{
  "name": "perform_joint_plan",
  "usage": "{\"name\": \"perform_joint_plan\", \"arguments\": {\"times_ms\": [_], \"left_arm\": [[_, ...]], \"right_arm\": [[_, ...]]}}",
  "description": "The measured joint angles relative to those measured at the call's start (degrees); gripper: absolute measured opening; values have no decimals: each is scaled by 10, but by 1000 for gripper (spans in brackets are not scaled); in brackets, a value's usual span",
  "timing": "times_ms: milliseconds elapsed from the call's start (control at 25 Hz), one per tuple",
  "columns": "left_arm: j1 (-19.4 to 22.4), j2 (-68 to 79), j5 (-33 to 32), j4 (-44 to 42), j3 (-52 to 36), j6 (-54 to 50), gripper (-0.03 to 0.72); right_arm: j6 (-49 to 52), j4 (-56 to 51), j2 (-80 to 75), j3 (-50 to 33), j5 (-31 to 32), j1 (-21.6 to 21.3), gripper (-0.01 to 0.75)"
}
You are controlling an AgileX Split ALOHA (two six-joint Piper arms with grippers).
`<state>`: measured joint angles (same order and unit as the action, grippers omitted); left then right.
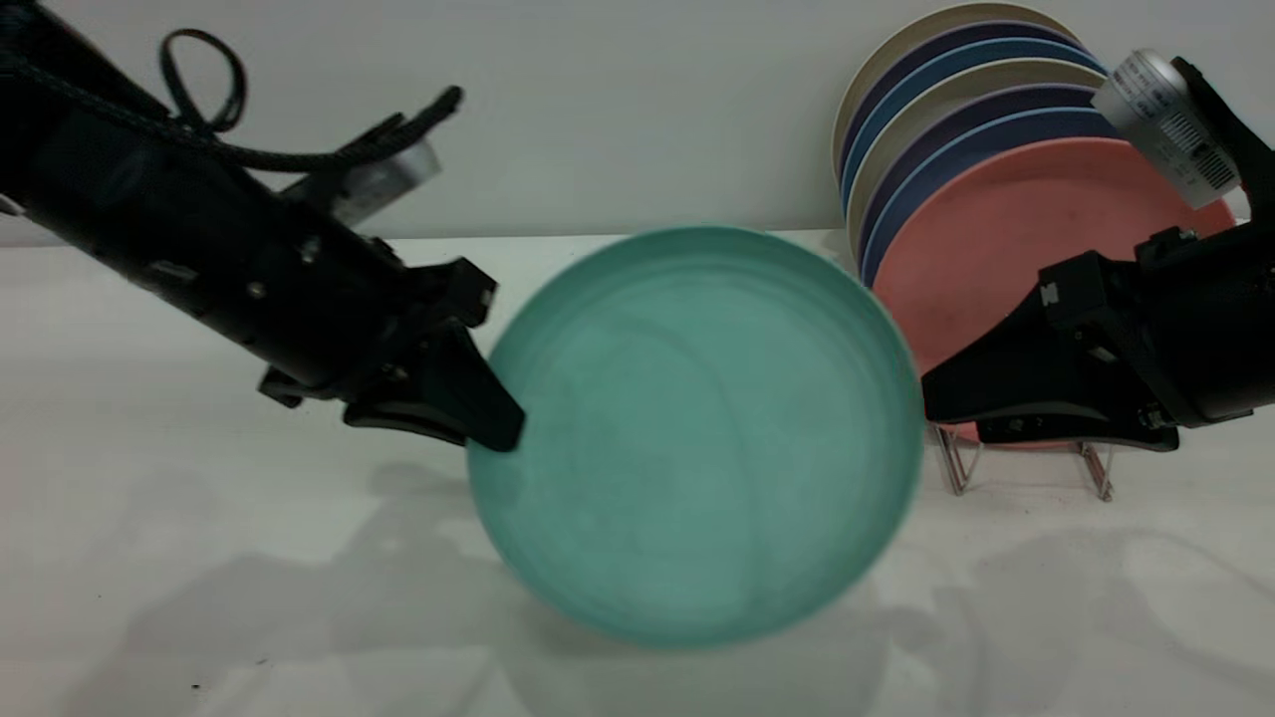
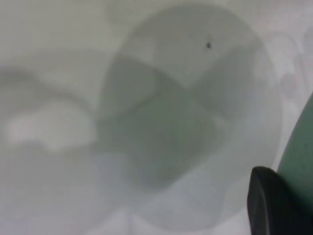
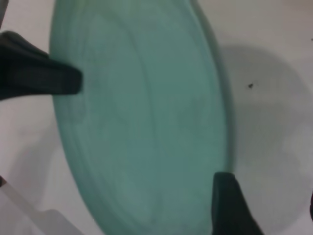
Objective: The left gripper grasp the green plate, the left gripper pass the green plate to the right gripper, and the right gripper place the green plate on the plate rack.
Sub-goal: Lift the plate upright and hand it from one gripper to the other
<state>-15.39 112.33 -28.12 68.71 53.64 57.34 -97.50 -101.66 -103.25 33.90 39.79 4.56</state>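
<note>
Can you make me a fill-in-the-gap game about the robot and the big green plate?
1. The green plate is pinched at its rim by the ______ hand.
2. The right hand is at the plate's opposite ______.
3. The plate at the front of the plate rack is ______ in colour.
4. The green plate is held up in the air above the white ______.

Missing words: left; edge; pink; table

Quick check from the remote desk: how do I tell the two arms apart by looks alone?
Both are bulky matte black with tapered, pointed black fingers. The left gripper has braided black cables looping above its arm and a flat silver module. The right gripper carries a ribbed silver cylinder with a barcode-like label.
</note>
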Motion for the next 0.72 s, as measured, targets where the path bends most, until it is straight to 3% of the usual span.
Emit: {"name": "perform_joint_plan", "arguments": {"times_ms": [440, 520, 640, 720], "left_arm": [[-48, 0, -16, 48, 0, 36, 15], [-49, 0, -21, 61, 0, 49, 15], [-48, 0, -24, 73, 0, 57, 19], [-42, 0, -29, 85, 0, 59, 34]], "right_arm": [[15, 0, 0, 0, -3, 0, 397], [19, 0, 0, 0, -1, 0, 346], [29, 4, 0, 0, 3, 0, 146], [30, 8, 0, 0, 6, 0, 65]]}}
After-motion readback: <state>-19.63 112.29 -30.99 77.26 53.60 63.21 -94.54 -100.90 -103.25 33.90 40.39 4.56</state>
